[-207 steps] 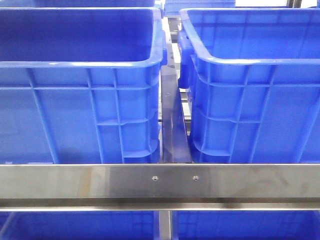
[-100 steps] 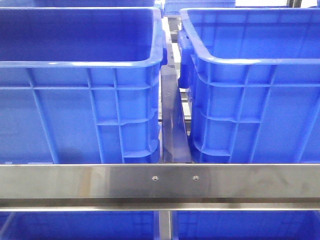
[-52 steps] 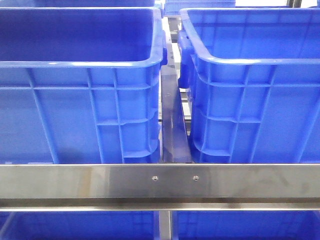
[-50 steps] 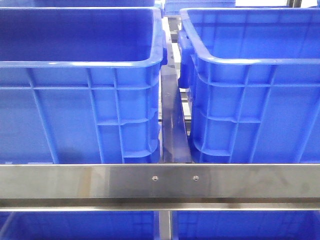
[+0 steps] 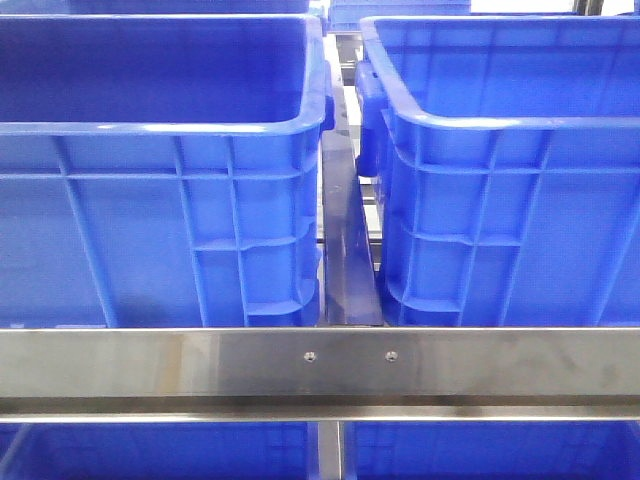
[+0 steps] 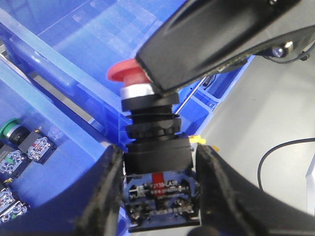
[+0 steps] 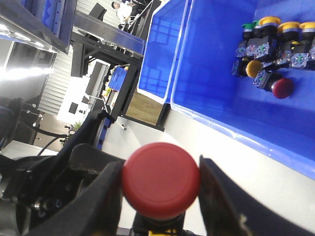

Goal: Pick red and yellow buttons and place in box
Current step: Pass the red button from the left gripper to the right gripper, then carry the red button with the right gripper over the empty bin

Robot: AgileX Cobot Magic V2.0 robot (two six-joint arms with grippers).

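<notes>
A red button (image 7: pixel 161 179) is held from both ends. My right gripper (image 7: pixel 160 189) is shut on its round red cap. My left gripper (image 6: pixel 160 194) is shut on the same button's black and blue body (image 6: pixel 157 162). In the left wrist view the red cap (image 6: pixel 125 73) shows under one of the right fingers (image 6: pixel 221 44). Yellow-capped buttons (image 7: pixel 254 68) and another red one (image 7: pixel 282 87) lie among several in a blue crate (image 7: pixel 211 73). The front view shows two big blue boxes, left (image 5: pixel 160 220) and right (image 5: pixel 500 200), and no gripper.
A steel rail (image 5: pixel 320 365) crosses in front of the boxes, with a dark divider (image 5: pixel 348 260) between them. In the left wrist view a blue crate (image 6: pixel 74 54) holds a green button (image 6: pixel 11 129) and other parts. A grey floor and a cable (image 6: pixel 280 152) lie beyond.
</notes>
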